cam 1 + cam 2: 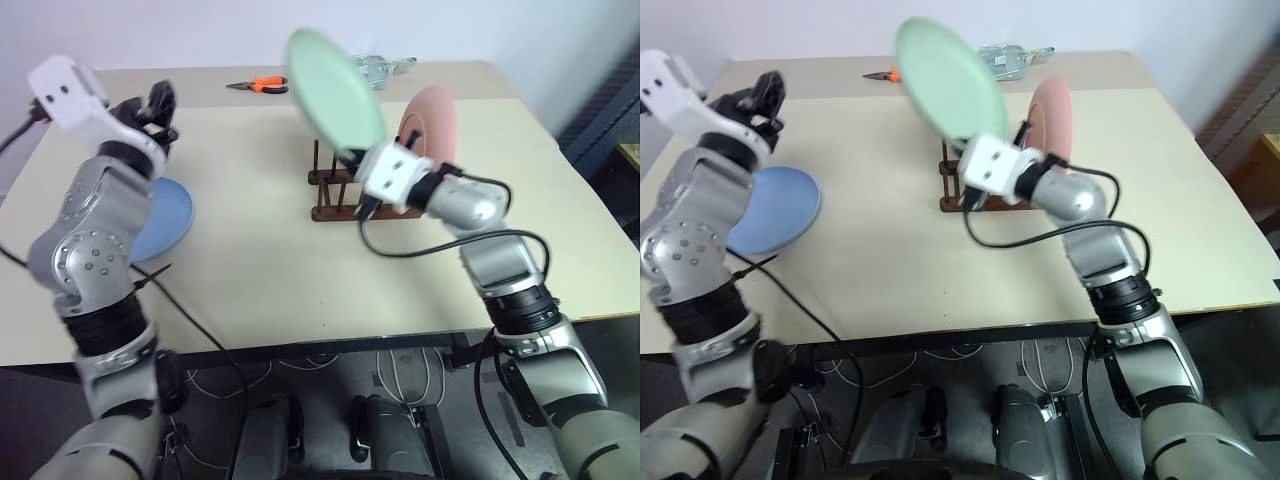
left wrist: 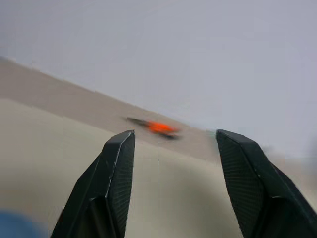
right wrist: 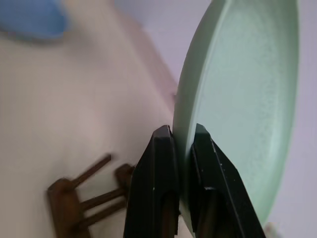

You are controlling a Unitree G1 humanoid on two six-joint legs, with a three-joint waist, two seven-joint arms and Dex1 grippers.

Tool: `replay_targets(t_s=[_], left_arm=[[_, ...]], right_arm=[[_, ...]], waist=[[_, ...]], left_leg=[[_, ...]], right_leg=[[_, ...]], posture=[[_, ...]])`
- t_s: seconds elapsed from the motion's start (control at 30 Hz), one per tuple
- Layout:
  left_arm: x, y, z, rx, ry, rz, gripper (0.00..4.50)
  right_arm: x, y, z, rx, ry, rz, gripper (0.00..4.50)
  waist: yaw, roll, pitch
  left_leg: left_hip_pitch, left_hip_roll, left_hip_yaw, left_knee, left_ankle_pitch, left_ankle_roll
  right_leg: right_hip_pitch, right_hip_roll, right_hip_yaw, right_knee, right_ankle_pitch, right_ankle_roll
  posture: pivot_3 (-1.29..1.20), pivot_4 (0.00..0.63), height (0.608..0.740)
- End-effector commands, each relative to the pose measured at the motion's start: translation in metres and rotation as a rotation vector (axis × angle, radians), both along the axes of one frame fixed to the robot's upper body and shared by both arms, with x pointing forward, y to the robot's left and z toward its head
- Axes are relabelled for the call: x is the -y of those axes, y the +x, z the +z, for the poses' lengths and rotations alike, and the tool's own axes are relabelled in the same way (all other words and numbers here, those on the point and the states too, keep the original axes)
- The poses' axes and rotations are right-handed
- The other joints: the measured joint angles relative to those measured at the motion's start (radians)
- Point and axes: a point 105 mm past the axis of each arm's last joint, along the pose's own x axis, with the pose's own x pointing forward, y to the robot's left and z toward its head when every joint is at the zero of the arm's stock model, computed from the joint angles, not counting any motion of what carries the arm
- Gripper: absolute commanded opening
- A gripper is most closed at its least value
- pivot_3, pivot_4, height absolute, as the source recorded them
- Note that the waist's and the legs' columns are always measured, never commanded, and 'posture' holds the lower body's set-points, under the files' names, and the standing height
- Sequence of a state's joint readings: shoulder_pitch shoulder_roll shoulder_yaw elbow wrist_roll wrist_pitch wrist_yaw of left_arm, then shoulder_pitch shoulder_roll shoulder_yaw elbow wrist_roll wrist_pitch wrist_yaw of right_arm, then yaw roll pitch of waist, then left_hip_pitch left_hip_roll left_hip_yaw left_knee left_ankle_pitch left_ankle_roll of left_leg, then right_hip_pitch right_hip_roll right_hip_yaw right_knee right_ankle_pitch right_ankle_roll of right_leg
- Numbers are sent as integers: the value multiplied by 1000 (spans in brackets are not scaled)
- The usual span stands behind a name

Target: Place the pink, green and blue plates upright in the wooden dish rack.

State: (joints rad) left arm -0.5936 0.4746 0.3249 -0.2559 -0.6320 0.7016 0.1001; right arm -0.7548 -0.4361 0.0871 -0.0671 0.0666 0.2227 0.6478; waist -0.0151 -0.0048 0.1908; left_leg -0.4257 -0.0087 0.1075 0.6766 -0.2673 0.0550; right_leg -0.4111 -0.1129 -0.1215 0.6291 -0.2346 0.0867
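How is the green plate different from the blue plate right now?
The green plate is up in the air, pinched at its rim by the right gripper; the blue plate lies flat on the table. The green plate is tilted up on edge above the wooden dish rack; the blue plate sits far to the rack's left. Both are round.

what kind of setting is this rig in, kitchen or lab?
Probably a lab or test bench, not a kitchen: a plain beige table against a bare wall, loose white cables under its edge, and orange-handled pliers lying beyond the small dark wooden dish rack.
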Motion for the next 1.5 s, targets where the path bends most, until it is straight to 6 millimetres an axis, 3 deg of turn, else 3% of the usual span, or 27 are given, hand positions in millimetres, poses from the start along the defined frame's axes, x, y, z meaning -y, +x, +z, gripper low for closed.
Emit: replay_targets(t_s=[0.03, 0.17, 0.27, 0.53, 0.93, 1.0, 1.07, 1.1, 1.17, 1.23, 1.37, 1.5], left_arm=[[30, -2, -32, -38, 209, -190, 2708], [70, -32, -89, -161, 446, -535, 2708], [78, -45, -106, -193, 452, -632, 2708], [80, -49, -108, -198, 400, -646, 2708], [80, -50, -111, -218, 387, -643, 2708], [79, -50, -112, -221, 378, -639, 2751], [77, -48, -108, -206, 318, -619, 3249], [74, -46, -104, -195, 290, -594, 3539], [64, -39, -97, -176, 237, -525, 4403], [45, -27, -82, -129, 149, -386, 4403], [-23, -4, -43, -10, -159, 30, 4403], [-47, -3, -39, -18, -180, 158, 4403]], right_arm=[[7, -18, 41, -157, 310, 138, 0], [14, -24, 57, -340, 499, 233, 0], [19, -18, 59, -432, 574, 215, 0], [32, 1, 40, -566, 619, 88, 0], [32, 13, 17, -703, 610, 85, 0], [32, 16, 17, -678, 584, 65, 748], [32, 17, 21, -560, 486, 35, 1405], [31, 16, 22, -480, 414, 14, 1897], [30, 15, 23, -349, 284, -26, 1985], [32, 15, 26, -171, 127, -72, 1985], [29, 8, 40, -20, 67, -63, 1985], [28, 5, 37, -19, 27, -59, 1985]], waist=[[5, 0, 0], [2, 0, 0], [0, 1, 0], [0, 1, 0], [1, 1, 0], [0, 1, 0], [0, 1, 0], [0, 1, 0], [2, 0, 0], [5, -1, 0], [4, -2, 0], [-2, -2, 0]], left_leg=[[0, 0, 0, 0, 0, 0], [-1, 0, 0, 0, -2, -3], [-2, 0, 1, -3, -2, -4], [-3, 0, 3, -11, 4, -6], [-3, 0, 4, -11, 4, -5], [-3, 1, 4, -11, 4, -5], [-3, 1, 4, -11, 4, -5], [-3, 1, 4, -11, 4, -5], [-3, 1, 4, -11, 4, -5], [-3, 1, 4, -11, 4, -5], [-3, 1, 4, -9, 5, -5], [-1, 1, 4, -10, 5, -5]], right_leg=[[0, 0, 0, 0, 0, 0], [-3, -5, 1, -1, 0, -1], [-7, -7, 3, 0, 0, -3], [-13, -6, 3, 1, 0, -8], [-13, -5, 3, 2, 0, -8], [-13, -5, 3, 2, 0, -8], [-13, -4, 4, 2, 0, -8], [-13, -4, 4, 2, 0, -8], [-13, -4, 4, 2, 0, -7], [-13, -5, 4, 2, 0, -7], [-13, -5, 4, 2, 0, -7], [-12, -4, 3, 2, 0, -7]], posture=[[0, 150, 740], [0, 150, 740], [0, 150, 740], [0, 150, 740], [0, 150, 740], [0, 150, 740], [0, 150, 740], [0, 150, 740], [0, 150, 740], [0, 150, 740], [0, 150, 740], [0, 150, 740]])
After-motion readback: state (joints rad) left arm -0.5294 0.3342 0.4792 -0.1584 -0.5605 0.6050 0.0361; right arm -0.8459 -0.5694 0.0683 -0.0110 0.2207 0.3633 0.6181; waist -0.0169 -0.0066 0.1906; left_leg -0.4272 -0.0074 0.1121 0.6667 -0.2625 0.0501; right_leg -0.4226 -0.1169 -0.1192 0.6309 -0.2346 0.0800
